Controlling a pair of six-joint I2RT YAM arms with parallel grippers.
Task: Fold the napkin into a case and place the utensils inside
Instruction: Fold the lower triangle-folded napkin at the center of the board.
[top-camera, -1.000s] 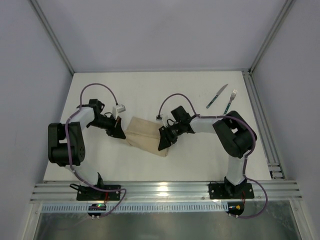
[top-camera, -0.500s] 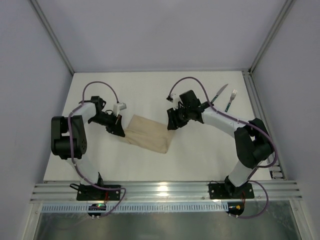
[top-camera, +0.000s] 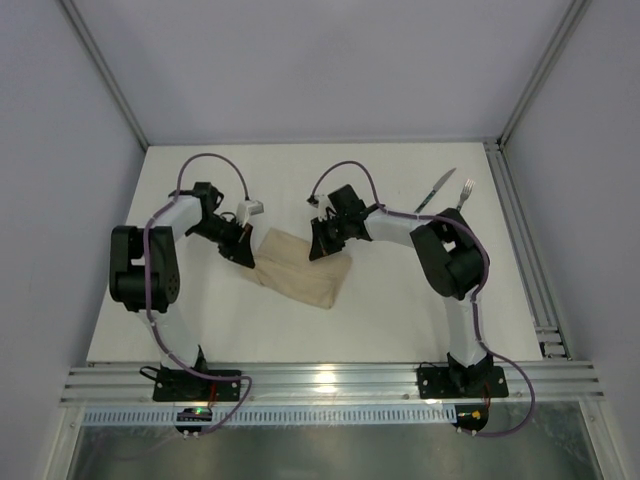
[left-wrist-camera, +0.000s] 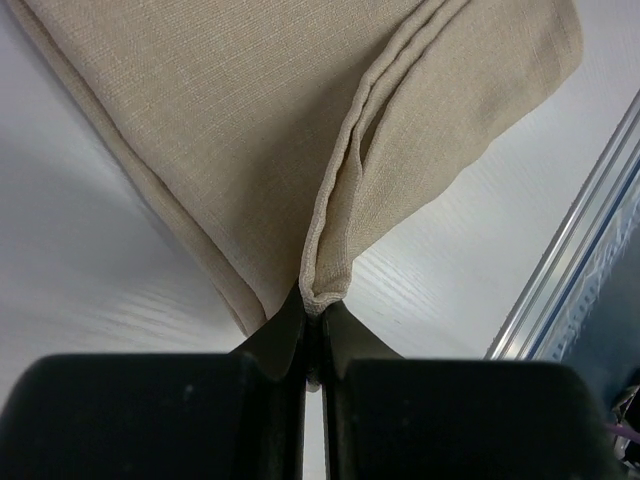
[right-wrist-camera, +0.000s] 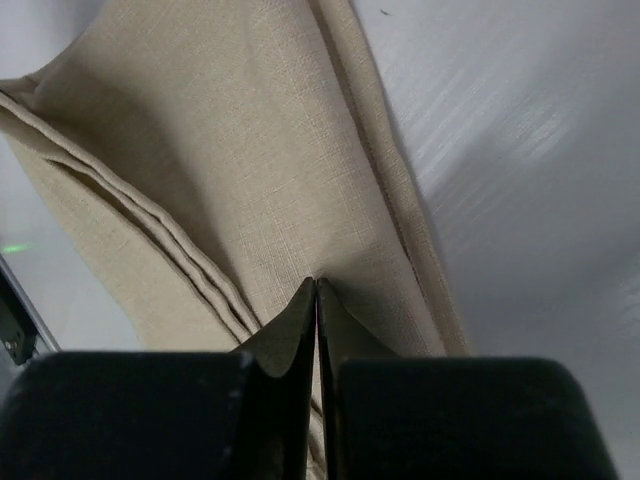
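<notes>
Since half a second earlier the right arm (top-camera: 452, 262) had drawn its elbow in from the table's right side, and the right gripper (top-camera: 317, 249) had come from just beside the cloth's far right corner to the middle of the cloth's far edge and closed; the left arm (top-camera: 140, 272) had barely shifted. The white table (top-camera: 400, 325) carried everything. The napkin (top-camera: 300, 272) lay folded into a slanted oblong around the middle of the table, a little left of centre, its long axis running from far left to near right, flat against the surface with stacked hems showing along one side. The left gripper (top-camera: 244, 257) sat at the cloth's left end, its jaws pressed together on a folded corner where several layers met in a rounded crease, as the left wrist view showed. In the right wrist view the right gripper's jaws were also together, pinching a small pucker of the top layer, with a sliver of beige visible between the fingers and creases in the cloth at the tips. The knife (top-camera: 436, 191) and the fork (top-camera: 461, 199) lay side by side near the far right corner of the table, well apart from the cloth, heads toward the far edge and dark handles toward the near edge, neither touched by a gripper.
</notes>
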